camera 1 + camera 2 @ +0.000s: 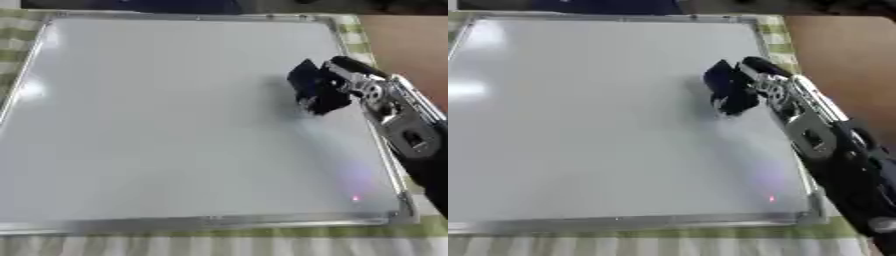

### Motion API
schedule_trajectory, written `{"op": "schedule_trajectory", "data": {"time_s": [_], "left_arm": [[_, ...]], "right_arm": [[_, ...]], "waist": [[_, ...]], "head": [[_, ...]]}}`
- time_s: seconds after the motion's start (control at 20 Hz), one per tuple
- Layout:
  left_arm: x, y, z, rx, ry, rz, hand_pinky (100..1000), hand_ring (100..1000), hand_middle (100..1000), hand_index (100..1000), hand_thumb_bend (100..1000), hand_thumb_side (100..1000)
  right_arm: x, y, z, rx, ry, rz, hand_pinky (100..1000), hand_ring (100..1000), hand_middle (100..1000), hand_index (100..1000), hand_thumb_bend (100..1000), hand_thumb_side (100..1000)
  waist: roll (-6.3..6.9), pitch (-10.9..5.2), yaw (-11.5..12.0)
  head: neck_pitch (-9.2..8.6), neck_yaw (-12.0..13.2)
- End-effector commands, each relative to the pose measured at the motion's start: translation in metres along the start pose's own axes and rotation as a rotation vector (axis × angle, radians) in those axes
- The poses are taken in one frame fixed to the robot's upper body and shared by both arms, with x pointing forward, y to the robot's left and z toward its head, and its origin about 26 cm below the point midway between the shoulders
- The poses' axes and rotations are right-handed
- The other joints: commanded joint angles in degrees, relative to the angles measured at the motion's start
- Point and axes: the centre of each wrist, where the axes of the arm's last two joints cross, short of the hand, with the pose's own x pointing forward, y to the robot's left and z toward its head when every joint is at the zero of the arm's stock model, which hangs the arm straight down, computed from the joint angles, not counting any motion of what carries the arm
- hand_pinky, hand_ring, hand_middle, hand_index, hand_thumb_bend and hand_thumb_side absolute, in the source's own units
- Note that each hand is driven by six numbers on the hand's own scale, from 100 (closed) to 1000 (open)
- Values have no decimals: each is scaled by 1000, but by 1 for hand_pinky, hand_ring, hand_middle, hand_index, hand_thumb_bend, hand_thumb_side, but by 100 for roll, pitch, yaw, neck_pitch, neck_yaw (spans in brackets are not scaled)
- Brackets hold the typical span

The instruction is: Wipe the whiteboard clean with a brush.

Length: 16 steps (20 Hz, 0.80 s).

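Whiteboard [175, 125] with a silver frame lies flat on a green-and-white checked cloth [219, 245] that covers the counter, and it fills most of both views. Its white surface shows bright glare patches near the left edge and a small pink-red spot of light near the lower right corner; no writing can be made out on it. A strip of brown surface [407, 40] shows beyond the cloth at the upper right.

The right hand [337, 87] comes in from the right side, over the board's right edge, its silver and black forearm slanting down toward the lower right corner. Its fingers [750, 67] are curled round a dark, blocky brush [308, 89], which sits against the board's surface in the upper right part, just inside the frame. The brush's exact shape is blurred.

The left hand shows in neither view.
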Motion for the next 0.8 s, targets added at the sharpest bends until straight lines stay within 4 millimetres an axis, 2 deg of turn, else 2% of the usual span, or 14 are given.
{"op": "schedule_trajectory", "data": {"time_s": [0.05,0.8], "left_arm": [[7,1,-6,-6,-36,-5,712,860,834,867,274,1000],[7,0,-6,-12,-39,0,711,857,834,866,272,1000]], "right_arm": [[0,-8,1,0,-5,20,650,685,328,438,100,274],[-5,0,-18,143,27,137,660,716,381,594,100,272]], "waist": [[27,-104,25],[30,-88,82]], "head": [[-60,-32],[-76,-112]]}}
